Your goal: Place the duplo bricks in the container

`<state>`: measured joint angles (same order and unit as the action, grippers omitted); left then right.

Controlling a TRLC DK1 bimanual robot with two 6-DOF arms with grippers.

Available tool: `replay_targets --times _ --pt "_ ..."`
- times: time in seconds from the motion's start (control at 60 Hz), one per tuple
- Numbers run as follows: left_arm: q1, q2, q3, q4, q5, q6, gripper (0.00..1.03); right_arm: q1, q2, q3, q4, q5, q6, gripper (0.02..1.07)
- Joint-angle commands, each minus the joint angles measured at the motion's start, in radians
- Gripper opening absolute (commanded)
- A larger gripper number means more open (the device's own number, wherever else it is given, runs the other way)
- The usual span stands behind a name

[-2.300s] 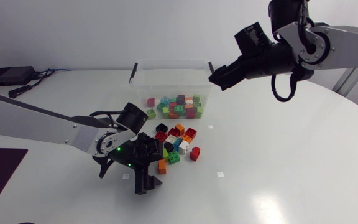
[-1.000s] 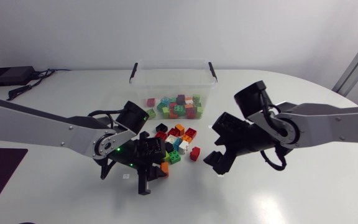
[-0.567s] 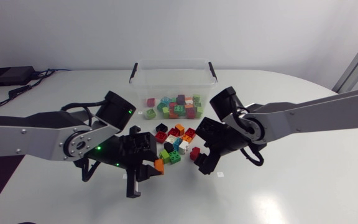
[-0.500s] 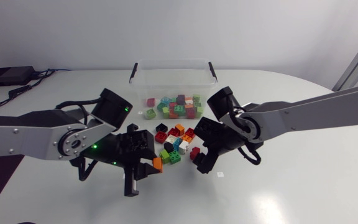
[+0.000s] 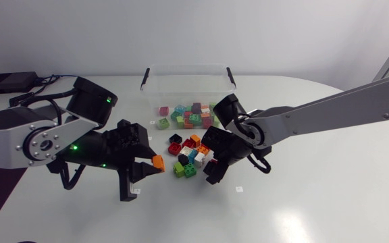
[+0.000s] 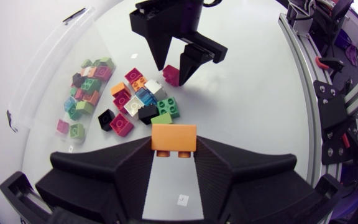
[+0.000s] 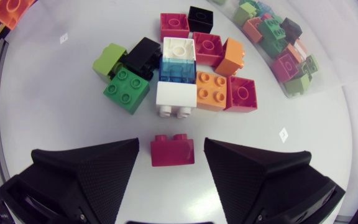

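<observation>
While the smooth white tabletop (image 5: pixel 316 202) lies glossy beneath me, my left pincer (image 6: pixel 174 150) is clamped on a square orange plastic brick (image 6: pixel 174 137). My right pincer (image 7: pixel 171 148) gapes around a dark red studded brick (image 7: pixel 173 152) without touching it, beside the loose multicoloured brick pile (image 5: pixel 189 152). Behind it, the clear plastic tub (image 5: pixel 184 69) holds more bricks.

An orange brick (image 6: pixel 173 137) was clamped between the left gripper's (image 6: pixel 174 149) fingers. A dark red brick (image 7: pixel 172 150) was left untouched between the right gripper's (image 7: pixel 171 158) spread fingers – just beside a loose pile of mixed bricks (image 5: pixel 189 154). More were heaped in the clear container (image 5: pixel 181 73).
</observation>
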<state>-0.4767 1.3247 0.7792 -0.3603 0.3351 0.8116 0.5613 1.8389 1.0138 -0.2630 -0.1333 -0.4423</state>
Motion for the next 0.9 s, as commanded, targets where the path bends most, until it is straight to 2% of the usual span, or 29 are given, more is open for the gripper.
replay_targets --times 0.0,0.167,0.25,0.45,0.517,0.767,0.883 --pt "0.018 -0.025 0.038 -0.009 -0.004 -0.015 0.3 0.005 0.028 0.011 -0.016 0.004 -0.003 0.68" --pt "0.036 -0.036 0.072 -0.011 -0.005 -0.028 0.3 0.002 0.037 0.016 -0.016 0.004 -0.007 0.55" --pt "0.044 -0.038 0.091 -0.009 -0.005 -0.04 0.3 0.002 0.045 0.022 -0.016 0.004 -0.009 0.54" --pt "0.067 -0.03 0.143 0.003 -0.005 -0.075 0.3 0.002 0.039 0.017 -0.027 0.003 -0.01 0.28" --pt "0.076 -0.022 0.163 0.015 -0.005 -0.095 0.3 0.002 0.013 0.008 -0.035 0.003 -0.009 0.22" --pt "0.121 0.082 0.278 0.055 -0.011 -0.19 0.3 -0.015 -0.132 -0.015 -0.082 0.003 -0.007 0.22" --pt "0.141 0.143 0.321 0.118 -0.033 -0.241 0.3 -0.029 -0.19 -0.004 -0.105 0.003 -0.004 0.22"
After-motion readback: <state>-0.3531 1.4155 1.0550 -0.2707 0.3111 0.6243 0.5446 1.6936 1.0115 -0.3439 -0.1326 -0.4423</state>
